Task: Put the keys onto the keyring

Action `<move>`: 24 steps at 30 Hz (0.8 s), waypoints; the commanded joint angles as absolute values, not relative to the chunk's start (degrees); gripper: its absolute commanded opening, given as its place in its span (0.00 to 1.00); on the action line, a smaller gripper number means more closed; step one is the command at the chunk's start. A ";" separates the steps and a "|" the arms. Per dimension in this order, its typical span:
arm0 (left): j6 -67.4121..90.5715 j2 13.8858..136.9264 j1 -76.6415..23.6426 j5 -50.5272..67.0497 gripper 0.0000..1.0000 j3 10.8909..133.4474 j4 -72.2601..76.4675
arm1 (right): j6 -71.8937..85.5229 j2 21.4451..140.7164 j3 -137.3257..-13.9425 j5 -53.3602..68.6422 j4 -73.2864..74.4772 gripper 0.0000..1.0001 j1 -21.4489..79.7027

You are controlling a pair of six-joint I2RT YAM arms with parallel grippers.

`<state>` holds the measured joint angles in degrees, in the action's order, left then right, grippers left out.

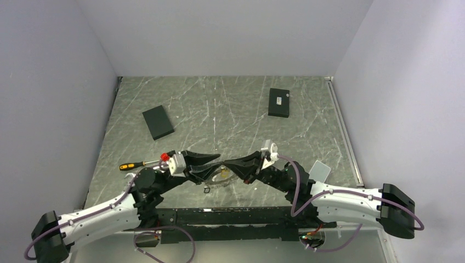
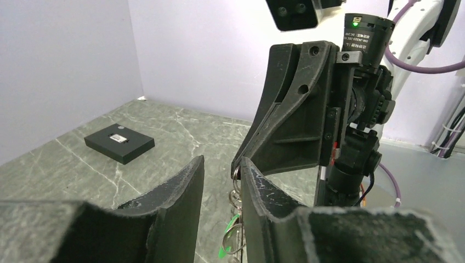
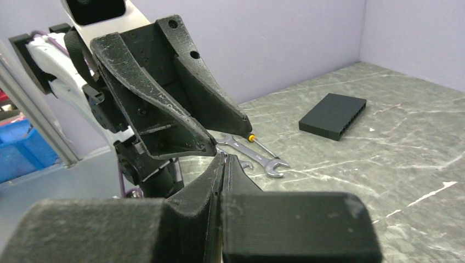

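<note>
The keyring [image 2: 235, 183] is held dangling above the table [image 2: 164, 126], clamped in the tightly closed right hand [image 3: 225, 163], while the left hand [image 2: 222, 167] is kept parted around it, seemingly to steady it for threading.

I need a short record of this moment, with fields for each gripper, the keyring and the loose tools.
left gripper: open, jaws apart around the hanging keyring
right gripper: shut on the keyring, held above the table
keyring: hangs below the right gripper's tips
wrench: flat on the table
screwdriver: on the table, tip near the wrench
</note>
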<state>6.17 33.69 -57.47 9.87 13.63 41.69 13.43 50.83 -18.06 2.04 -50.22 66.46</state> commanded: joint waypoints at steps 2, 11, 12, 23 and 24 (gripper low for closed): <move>10.09 35.17 -57.75 7.90 0.36 13.49 47.99 | 12.10 50.71 -21.86 3.86 -56.04 0.00 66.18; 13.39 31.95 -57.74 6.24 0.40 12.91 44.60 | 10.35 50.80 -23.59 5.15 -56.23 0.00 65.40; 13.53 31.84 -57.77 6.45 0.40 13.04 44.23 | 10.13 50.80 -23.78 5.25 -56.10 0.00 65.39; 15.29 37.21 -57.66 9.43 0.36 15.40 44.92 | 9.00 49.76 -24.98 6.49 -54.64 0.00 64.86; 15.23 37.68 -57.66 9.59 0.33 15.35 45.75 | 9.09 49.75 -24.96 6.55 -54.71 0.00 64.84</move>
<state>13.78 35.99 -57.47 7.97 13.19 42.89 9.82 51.03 -21.78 5.10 -50.19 65.17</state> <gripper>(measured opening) 0.365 0.013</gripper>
